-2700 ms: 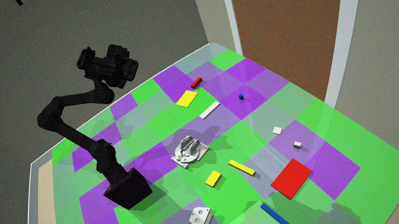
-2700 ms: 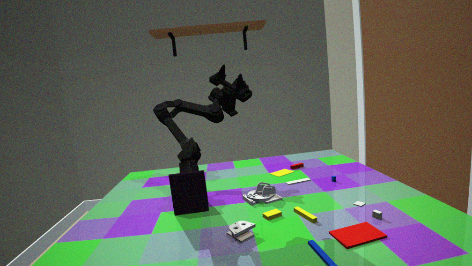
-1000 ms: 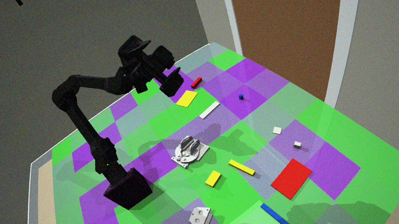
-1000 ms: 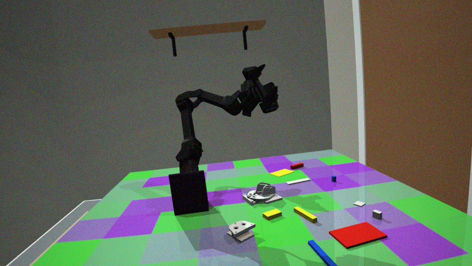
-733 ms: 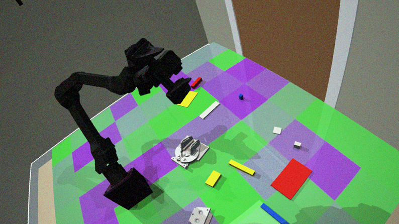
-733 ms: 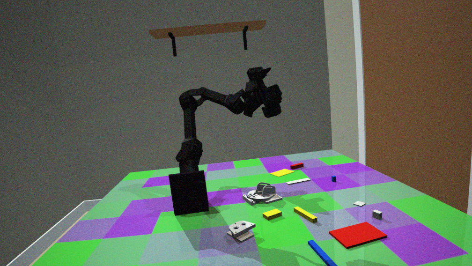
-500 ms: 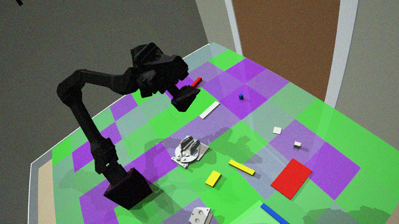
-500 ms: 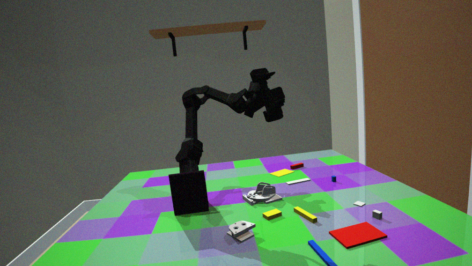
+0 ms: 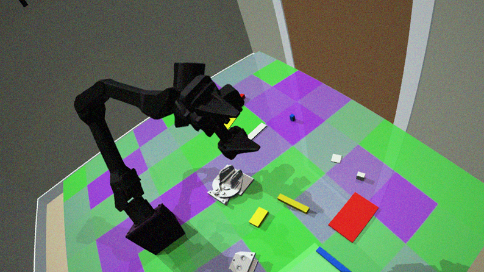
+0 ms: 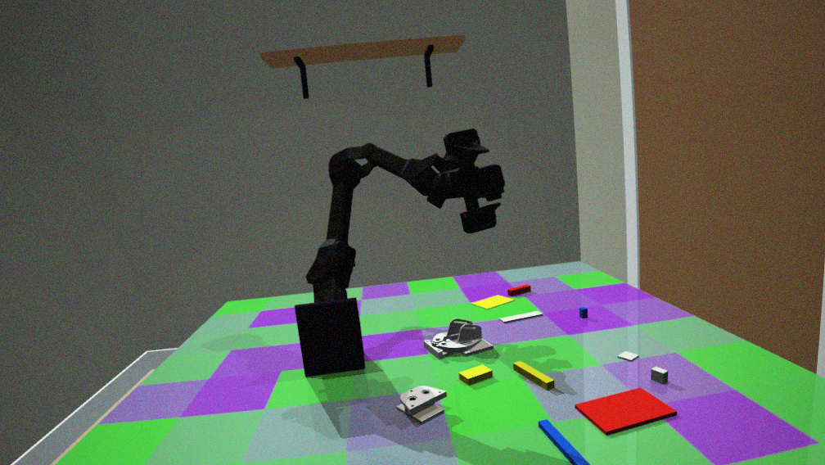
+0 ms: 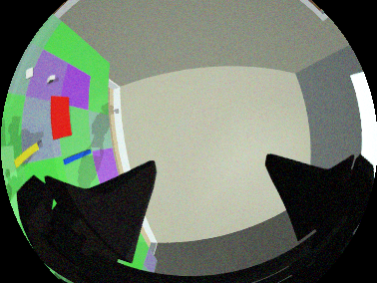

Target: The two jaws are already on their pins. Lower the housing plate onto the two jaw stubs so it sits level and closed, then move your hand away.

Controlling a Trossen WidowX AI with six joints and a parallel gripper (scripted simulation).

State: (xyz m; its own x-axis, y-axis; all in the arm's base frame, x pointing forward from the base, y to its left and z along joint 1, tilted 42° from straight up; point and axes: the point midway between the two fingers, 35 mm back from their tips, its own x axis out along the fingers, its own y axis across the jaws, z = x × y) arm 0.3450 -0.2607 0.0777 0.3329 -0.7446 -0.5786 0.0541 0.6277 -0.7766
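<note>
My gripper [image 9: 231, 107] [image 10: 493, 178] [image 11: 213, 164] is open and empty, raised high above the table behind the jaw assembly. The jaw assembly [image 9: 226, 189] [image 10: 444, 345], a pale round base on a flat support, stands in the middle of the table; two darker jaws [image 10: 472, 333] rise upright from it. The housing plate [image 9: 237, 261] [image 10: 421, 395], light grey with two round holes, rests on a small support nearer the front, apart from the jaws. It looks slanted in the exterior view. The jaw stubs are too small to tell. Neither assembly nor plate shows in the wrist view.
A yellow block [image 9: 258, 217] [image 10: 475, 374] lies between the assembly and the housing plate. A yellow bar [image 9: 293, 203], red plate [image 9: 353, 216] [image 11: 61, 117] and blue bar [image 9: 338, 265] lie to the right. A white strip [image 10: 520, 317] and yellow plate [image 10: 492, 302] lie behind.
</note>
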